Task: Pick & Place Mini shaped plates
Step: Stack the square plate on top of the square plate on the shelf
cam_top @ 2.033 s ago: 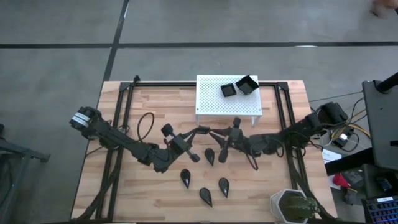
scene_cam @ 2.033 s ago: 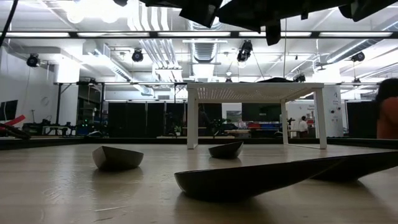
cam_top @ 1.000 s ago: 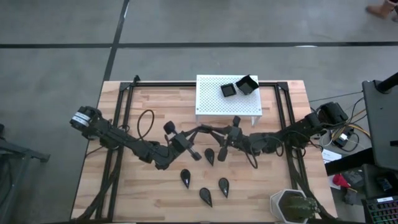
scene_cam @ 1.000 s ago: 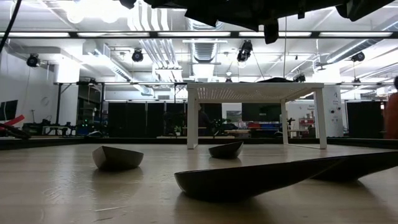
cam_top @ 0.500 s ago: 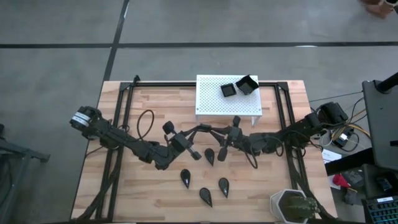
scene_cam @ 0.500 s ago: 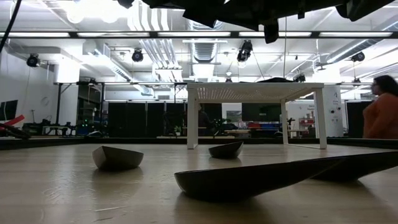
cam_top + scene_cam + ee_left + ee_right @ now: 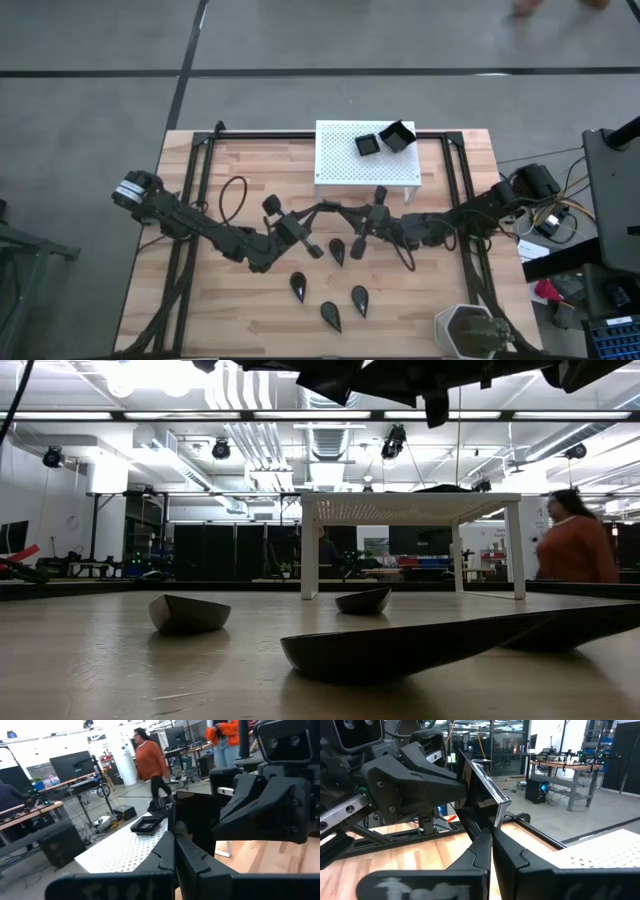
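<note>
Both grippers meet above the table's middle, just before the white perforated metal stand (image 7: 366, 160). The left gripper (image 7: 173, 851) and right gripper (image 7: 491, 836) each pinch one edge of a single upright square glossy black mini plate (image 7: 481, 787). Two more square plates (image 7: 367, 145) sit on the stand; four teardrop-shaped black plates (image 7: 298, 286) lie on the wooden table (image 7: 250, 325).

The right gripper (image 7: 340, 212) has closed on the square plate (image 7: 482, 785) that the left gripper (image 7: 330, 209) holds at mid-table. In the far room a person (image 7: 575, 550) has walked left, into fuller view.
</note>
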You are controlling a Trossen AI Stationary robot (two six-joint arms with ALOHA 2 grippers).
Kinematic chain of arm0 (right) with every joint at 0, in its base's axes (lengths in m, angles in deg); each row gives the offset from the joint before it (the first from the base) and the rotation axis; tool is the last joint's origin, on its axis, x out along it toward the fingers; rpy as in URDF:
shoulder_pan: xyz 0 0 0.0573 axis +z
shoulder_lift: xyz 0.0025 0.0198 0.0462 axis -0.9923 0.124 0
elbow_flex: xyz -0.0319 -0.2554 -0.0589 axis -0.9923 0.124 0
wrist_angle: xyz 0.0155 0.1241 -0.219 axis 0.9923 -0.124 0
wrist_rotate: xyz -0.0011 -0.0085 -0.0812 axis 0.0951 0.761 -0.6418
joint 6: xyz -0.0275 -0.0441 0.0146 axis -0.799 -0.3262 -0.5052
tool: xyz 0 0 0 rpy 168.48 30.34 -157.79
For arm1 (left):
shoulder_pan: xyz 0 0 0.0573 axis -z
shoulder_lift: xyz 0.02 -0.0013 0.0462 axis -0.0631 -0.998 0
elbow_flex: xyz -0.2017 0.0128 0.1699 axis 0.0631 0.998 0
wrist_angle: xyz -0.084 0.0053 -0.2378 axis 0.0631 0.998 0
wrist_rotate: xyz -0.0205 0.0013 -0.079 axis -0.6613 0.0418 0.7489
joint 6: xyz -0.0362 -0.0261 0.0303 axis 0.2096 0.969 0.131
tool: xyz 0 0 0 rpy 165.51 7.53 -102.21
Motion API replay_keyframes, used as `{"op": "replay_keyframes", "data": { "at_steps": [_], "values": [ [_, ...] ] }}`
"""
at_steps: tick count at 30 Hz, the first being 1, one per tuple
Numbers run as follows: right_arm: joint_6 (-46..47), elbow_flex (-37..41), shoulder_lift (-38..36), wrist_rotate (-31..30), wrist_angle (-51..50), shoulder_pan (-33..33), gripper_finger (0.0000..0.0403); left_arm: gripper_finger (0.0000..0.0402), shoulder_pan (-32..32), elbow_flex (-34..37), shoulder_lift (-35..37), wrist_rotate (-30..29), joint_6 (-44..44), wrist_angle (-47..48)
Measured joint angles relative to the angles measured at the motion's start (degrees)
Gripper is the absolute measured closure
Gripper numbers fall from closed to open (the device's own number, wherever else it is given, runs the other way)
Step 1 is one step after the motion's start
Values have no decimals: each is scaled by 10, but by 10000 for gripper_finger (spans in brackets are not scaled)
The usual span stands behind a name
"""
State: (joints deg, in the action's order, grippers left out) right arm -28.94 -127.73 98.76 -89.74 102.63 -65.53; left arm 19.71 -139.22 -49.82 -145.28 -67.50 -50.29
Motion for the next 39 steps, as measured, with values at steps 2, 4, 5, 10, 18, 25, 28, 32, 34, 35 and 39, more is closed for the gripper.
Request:
{"op": "replay_keyframes", "data": {
  "at_steps": [2,4,5,10,18,25,28,32,34,35,39],
  "values": [
    [0,0,-5,0,-6,0,394,394,0,0,0,5,0,-1],
    [2,0,-9,0,-12,-2,395,383,0,0,0,9,1,-1],
    [2,0,-11,0,-17,-2,395,376,1,0,0,14,1,-1],
    [10,0,-28,-8,-44,-5,395,332,0,0,0,36,1,0],
    [9,0,-52,-8,-71,-8,395,262,0,0,-1,62,1,0],
    [43,-4,-112,-10,-173,-23,395,214,3,0,-1,68,-21,0],
    [73,-24,-145,-10,-279,-36,395,200,5,0,0,72,-25,0],
    [120,-71,-178,-9,-437,-55,395,195,5,0,0,85,-19,0],
    [140,-100,-185,-8,-504,-64,395,195,5,0,1,96,-9,3],
    [148,-114,-186,-5,-536,-69,395,195,5,1,1,101,-5,7],
    [167,-183,-183,24,-665,-96,395,195,5,1,1,111,10,31]
  ]
}}
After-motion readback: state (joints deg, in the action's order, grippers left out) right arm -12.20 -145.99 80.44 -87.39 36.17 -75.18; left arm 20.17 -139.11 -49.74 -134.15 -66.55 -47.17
